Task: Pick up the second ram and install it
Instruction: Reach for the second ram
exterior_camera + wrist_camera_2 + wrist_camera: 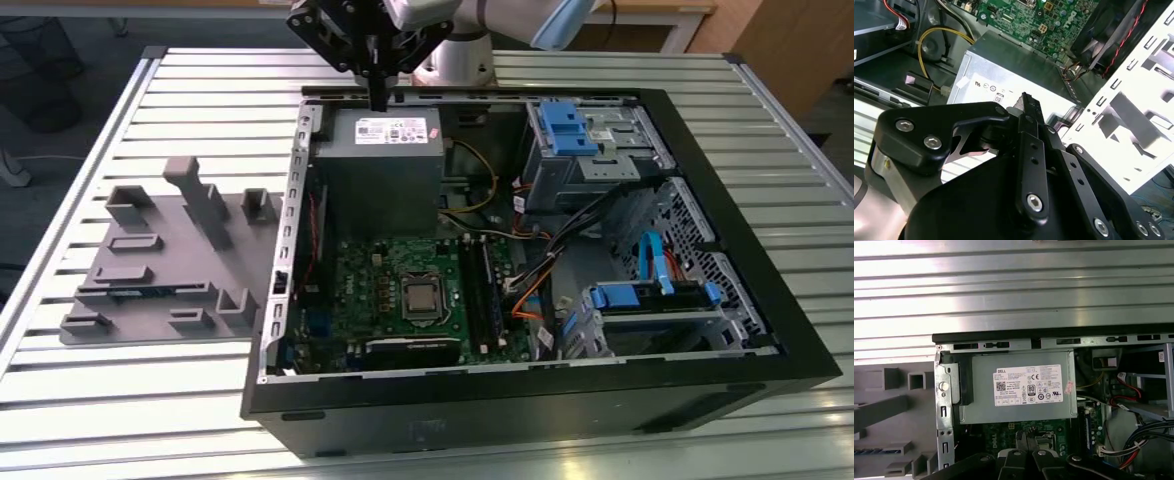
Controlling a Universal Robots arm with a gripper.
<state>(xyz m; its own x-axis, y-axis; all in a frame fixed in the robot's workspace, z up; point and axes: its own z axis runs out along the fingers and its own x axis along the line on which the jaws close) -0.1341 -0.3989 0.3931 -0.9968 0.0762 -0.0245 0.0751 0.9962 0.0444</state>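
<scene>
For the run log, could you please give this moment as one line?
gripper: shut, above power supply | second ram: lying in grey tray

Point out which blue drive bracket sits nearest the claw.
The upper blue bracket in the exterior view, level with the grey power supply near the claw; the lower bracket sits farther off.

The arm (451, 60) is silver-grey with a pale blue joint cap (561, 25). The gripper (1025, 102) is matte black: flat linkage bars, rounded housings, and silver hex screws (1034, 202) at the pivots.
</scene>
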